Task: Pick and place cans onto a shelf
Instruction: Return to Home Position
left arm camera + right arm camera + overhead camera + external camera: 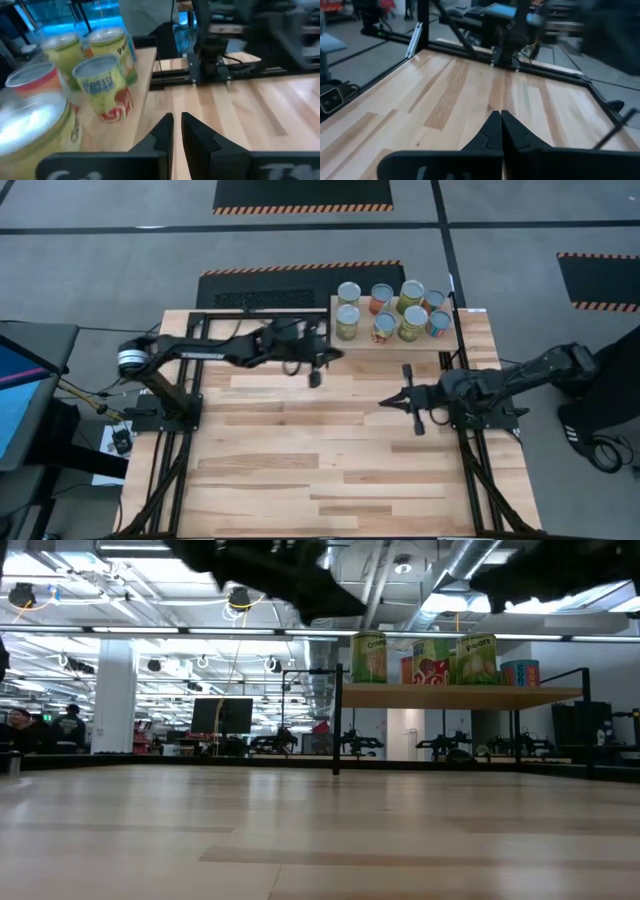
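Cans (pixel 348 322) stand on the shelf (pixel 447 343) — left hand (pixel 315 379) near, right hand (pixel 385 402) well apart — both seemingly closed, empty.

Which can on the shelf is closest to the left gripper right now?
The green-labelled can at the corner of the shelf facing the left gripper: near row, left-arm end. The other seven stand behind it or farther along the shelf.

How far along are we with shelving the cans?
Done: eight cans stand on the shelf in two rows. In hand: nothing; the left pincer, beside the shelf, and the right pincer, over the tabletop, are both shut and empty. Left: apparently only homing.
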